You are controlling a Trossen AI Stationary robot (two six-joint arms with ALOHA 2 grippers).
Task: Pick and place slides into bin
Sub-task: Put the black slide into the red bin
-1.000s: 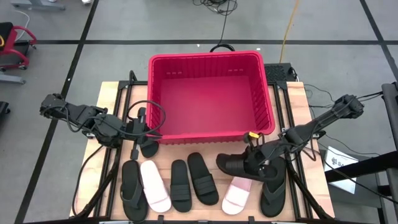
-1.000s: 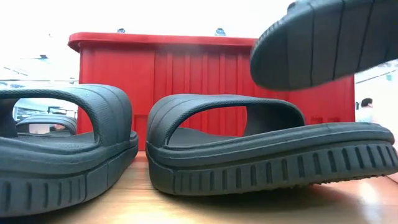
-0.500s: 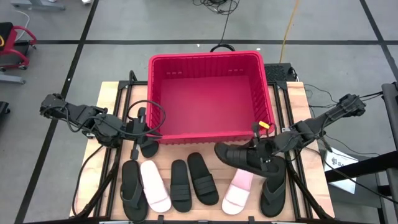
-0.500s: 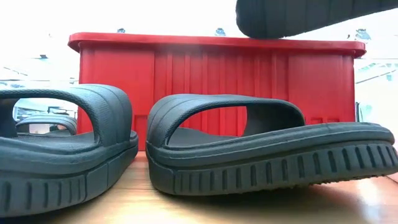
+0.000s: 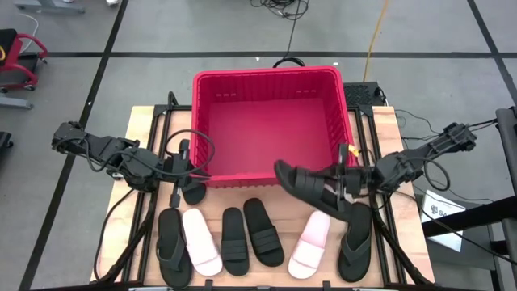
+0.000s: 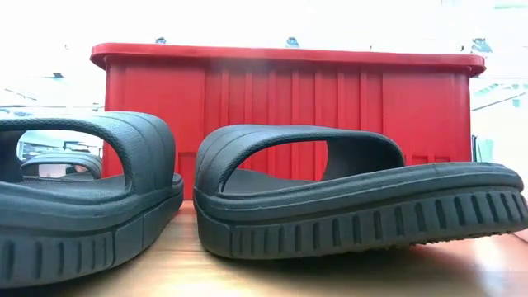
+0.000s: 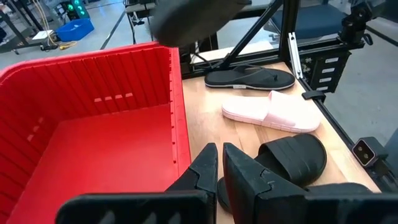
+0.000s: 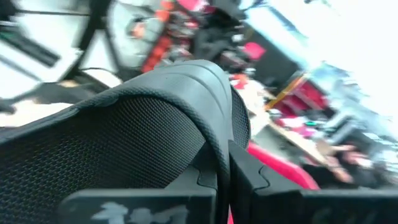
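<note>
The red bin (image 5: 275, 121) stands at the table's far middle. Several slides lie in a row along the near edge: black ones (image 5: 264, 232), a pale one (image 5: 202, 241), a pink one (image 5: 311, 242) and a black flip-flop (image 5: 355, 242). My right gripper (image 5: 339, 184) is shut on a black slide (image 5: 311, 187), held in the air by the bin's near right corner. My left gripper (image 5: 176, 174) hovers shut and empty at the bin's near left corner, above another black slide (image 5: 192, 192). Two black slides (image 6: 355, 198) fill the low view. My right gripper pinches the black slide's wide strap at its edge (image 8: 211, 140) between its two fingers. The fingers come about level from the table's right side. The slide hangs lifted clear of the table, tilted, with one end (image 5: 283, 171) near the bin's near wall.
The bin's tall near wall (image 6: 280, 115) rises just behind the row of slides. Black frame rails (image 5: 380, 153) run along both sides of the table. Cables loop near the left arm (image 5: 198, 149).
My right gripper has risen with the black slide and carried it toward the bin's near wall, tipping up to about level. The slide has climbed out of the top of the low view. The other slides have stayed where they were.
</note>
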